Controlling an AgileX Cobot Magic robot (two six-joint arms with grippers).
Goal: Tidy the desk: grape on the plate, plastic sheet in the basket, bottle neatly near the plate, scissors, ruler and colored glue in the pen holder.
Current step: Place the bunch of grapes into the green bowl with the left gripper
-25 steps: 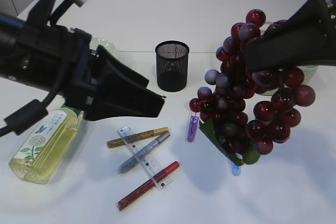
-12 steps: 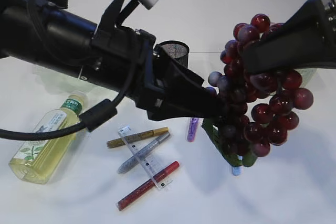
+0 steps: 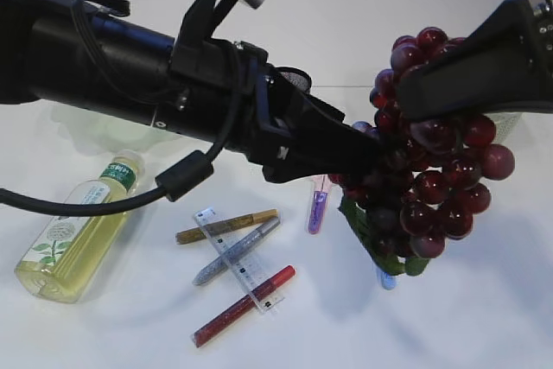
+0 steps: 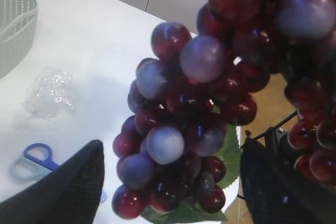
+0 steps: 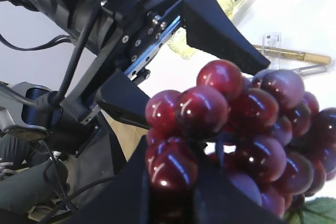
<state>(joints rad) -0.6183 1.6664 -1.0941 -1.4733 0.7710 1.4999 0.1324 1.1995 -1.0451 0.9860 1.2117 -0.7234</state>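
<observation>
Grape bunch (image 3: 436,174) hangs dark red, glossy, green-leaved.

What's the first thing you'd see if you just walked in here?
The big bunch of red grapes hanging in the air on the right, held up by the right gripper. The left gripper reaches across with open jaws on either side of the bunch. Below lie a ruler and a yellow bottle.
</observation>
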